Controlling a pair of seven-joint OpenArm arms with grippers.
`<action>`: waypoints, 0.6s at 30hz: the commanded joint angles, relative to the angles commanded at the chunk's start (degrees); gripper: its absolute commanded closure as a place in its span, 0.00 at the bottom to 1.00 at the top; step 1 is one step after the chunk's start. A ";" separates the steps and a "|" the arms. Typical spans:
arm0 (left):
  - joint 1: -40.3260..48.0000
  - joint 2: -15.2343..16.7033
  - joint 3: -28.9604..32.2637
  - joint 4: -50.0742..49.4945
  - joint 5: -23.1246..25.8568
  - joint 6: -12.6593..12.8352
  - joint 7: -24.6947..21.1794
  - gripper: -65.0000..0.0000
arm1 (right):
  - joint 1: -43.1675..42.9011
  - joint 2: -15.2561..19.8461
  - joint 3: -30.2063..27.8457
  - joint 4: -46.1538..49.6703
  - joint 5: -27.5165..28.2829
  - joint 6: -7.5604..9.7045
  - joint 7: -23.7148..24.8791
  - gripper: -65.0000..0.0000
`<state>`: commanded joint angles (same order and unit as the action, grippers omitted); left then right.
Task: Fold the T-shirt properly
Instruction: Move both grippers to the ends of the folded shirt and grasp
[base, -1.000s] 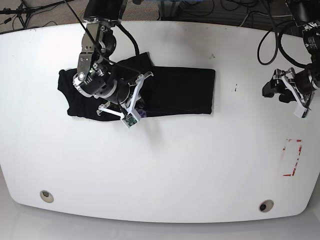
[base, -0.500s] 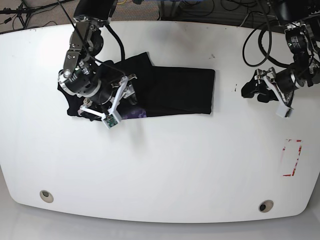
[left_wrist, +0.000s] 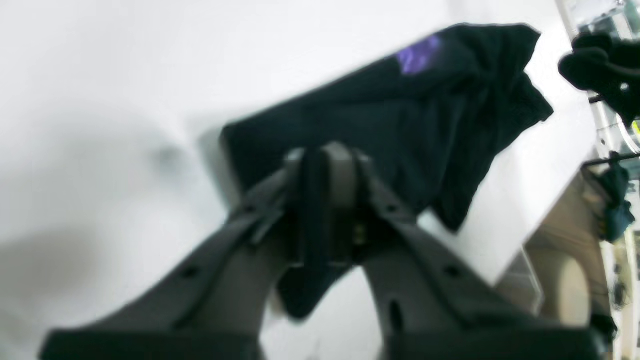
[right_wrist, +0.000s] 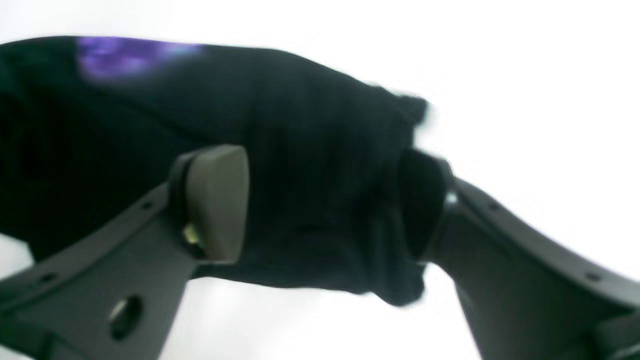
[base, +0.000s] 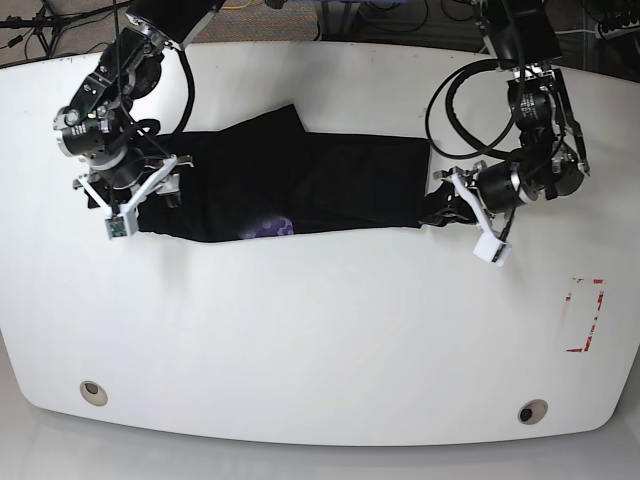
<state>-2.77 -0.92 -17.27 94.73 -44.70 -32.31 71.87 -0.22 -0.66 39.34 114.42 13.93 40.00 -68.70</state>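
White and shiny, the big table (base: 310, 370) fills most of the base view, with black cords past its top edge. The T-shirt (base: 360, 180) lies on it from ten o'clock round to one o'clock, part folded, with a bit of purple print near its low edge. The right gripper (base: 150, 195) is over the shirt's end at ten o'clock. The left gripper (base: 465, 205) is by the end at one o'clock. No box, bowl or basket shows, so nothing is kept inside one.

From the left wrist, the shirt runs from the middle up to one o'clock, and its purple patch is at one o'clock too. The gripper's fingers are dark and blurry in front of the cloth. I cannot tell how far apart they are, or if they have hold of any.

From the right wrist, the gripper's two fingers are wide apart, at nine and three o'clock, with cloth showing between them. I see no cloth pinched. The purple patch is at ten o'clock.

The shirt should be light, soft and floppy, and it won't break. It may bunch up or slide. Good spots to grab look like the corners at each end, with both layers pinched together.
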 joint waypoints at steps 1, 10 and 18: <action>0.00 0.70 0.00 -0.18 1.32 -0.09 0.00 0.93 | 0.00 0.09 0.97 -0.09 0.00 0.00 0.00 0.39; 0.18 3.16 2.73 -1.32 8.35 -0.26 -0.62 0.93 | 2.99 2.55 7.47 -5.71 0.09 0.00 -0.09 0.14; 0.26 1.05 5.89 -9.14 8.62 -0.26 -4.66 0.93 | 6.95 5.71 12.13 -16.44 2.46 0.00 -0.18 0.11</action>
<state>-2.51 0.13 -11.38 85.58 -36.09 -32.57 67.21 6.73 5.05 51.47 97.98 16.40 40.00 -68.88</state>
